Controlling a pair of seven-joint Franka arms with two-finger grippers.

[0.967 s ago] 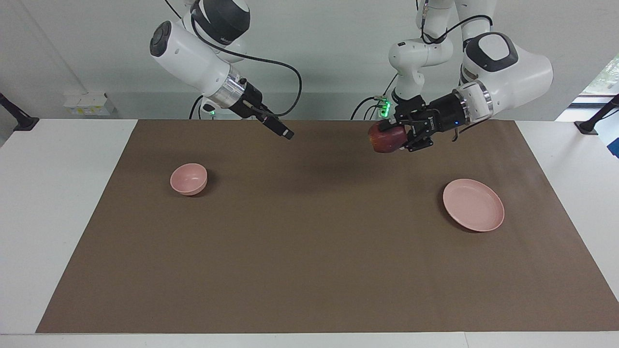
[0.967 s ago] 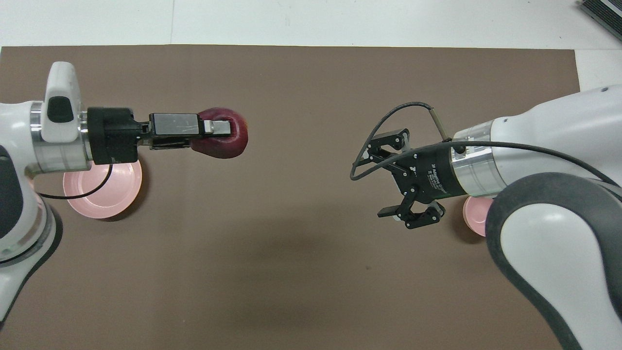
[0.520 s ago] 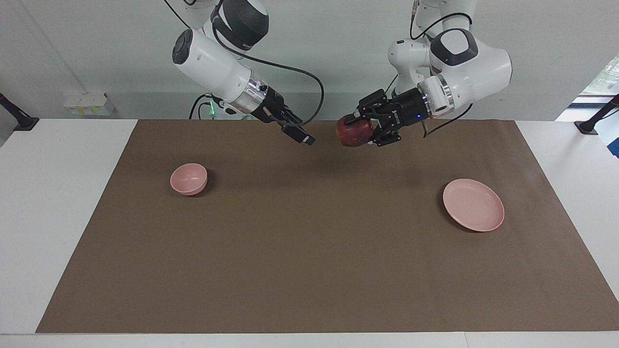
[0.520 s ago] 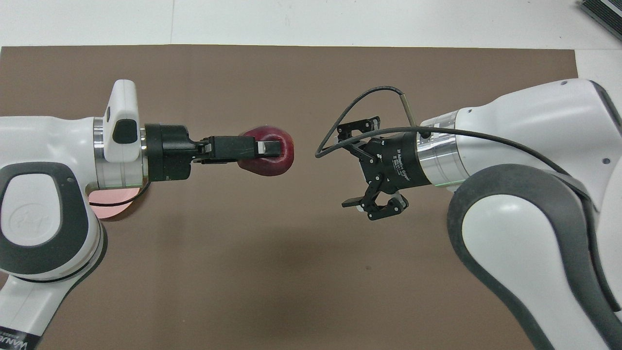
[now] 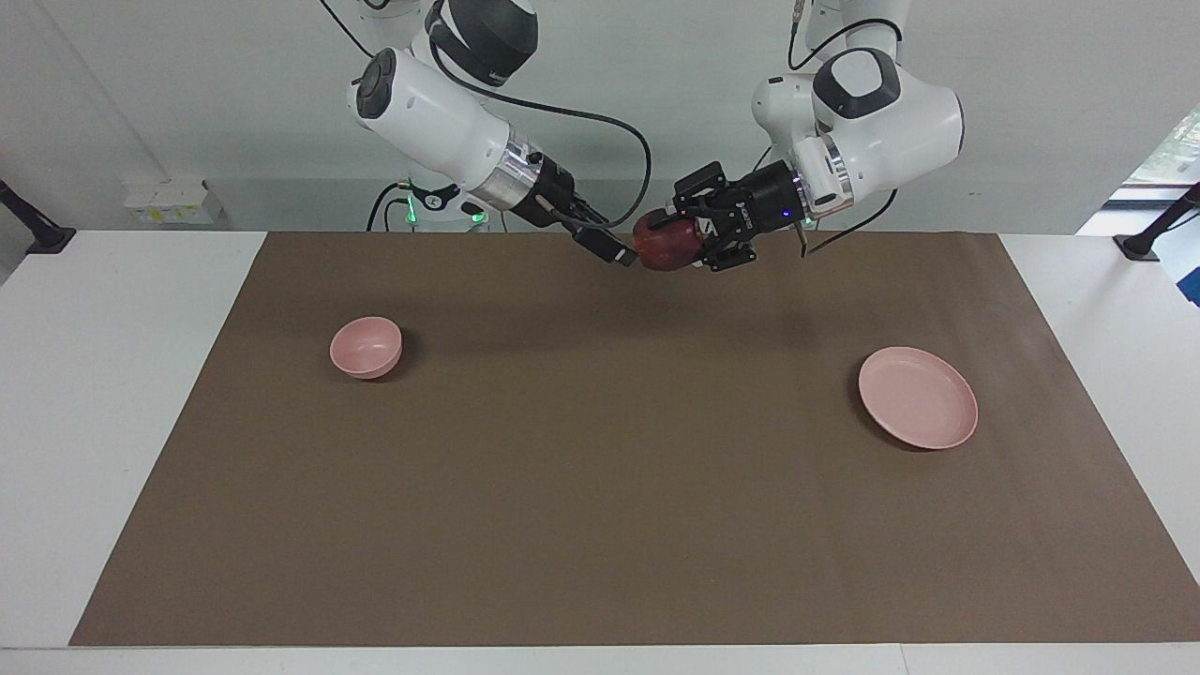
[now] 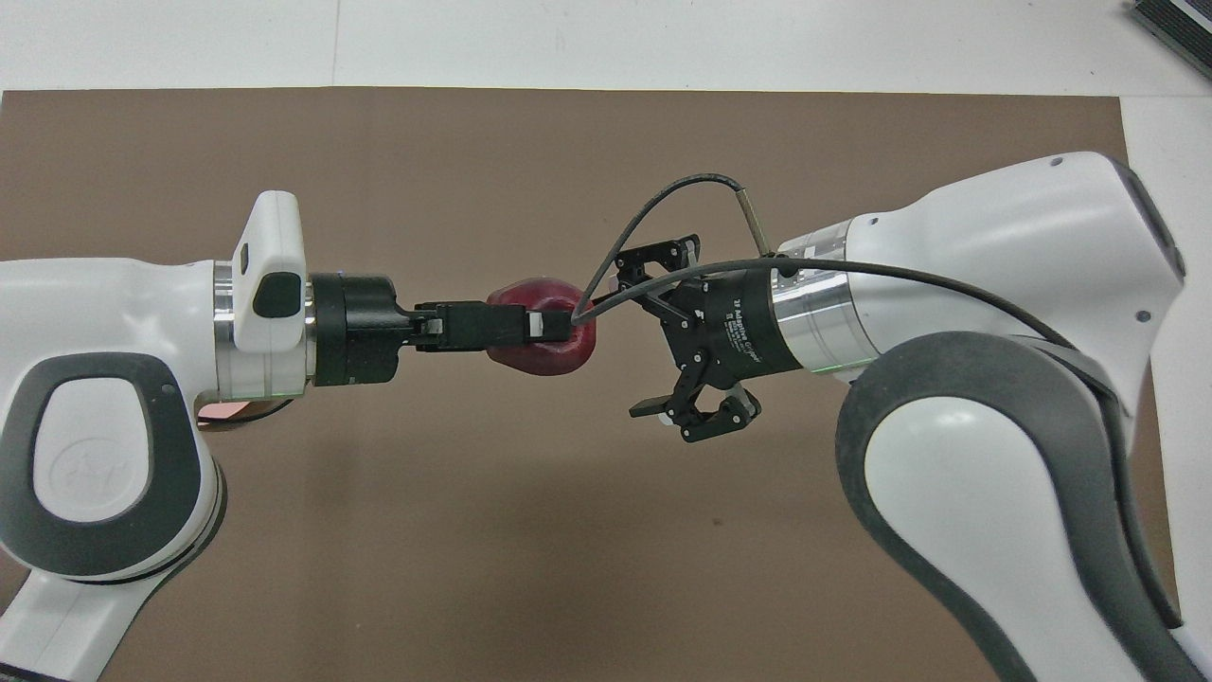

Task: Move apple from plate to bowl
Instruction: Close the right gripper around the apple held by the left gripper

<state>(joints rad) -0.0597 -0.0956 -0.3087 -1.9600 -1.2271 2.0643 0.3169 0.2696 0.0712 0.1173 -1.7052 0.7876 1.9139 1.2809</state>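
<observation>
The dark red apple point(image 5: 661, 247) is held in the air over the middle of the brown mat, at the end nearer the robots. My left gripper point(image 5: 677, 240) is shut on it; in the overhead view the apple point(image 6: 547, 360) shows under the left gripper point(image 6: 561, 327). My right gripper point(image 5: 614, 251) is open, right beside the apple, its spread fingers facing it in the overhead view point(image 6: 636, 333). The pink bowl point(image 5: 366, 347) sits empty toward the right arm's end. The pink plate point(image 5: 919, 397) lies empty toward the left arm's end.
The brown mat point(image 5: 600, 487) covers most of the white table point(image 5: 112, 394). In the overhead view the bowl is hidden under the right arm, and only a sliver of the plate point(image 6: 223, 413) shows under the left arm.
My left gripper has carried the apple from near the plate's end toward the table's middle. My right gripper has moved in from the bowl's end and now stands open beside the apple.
</observation>
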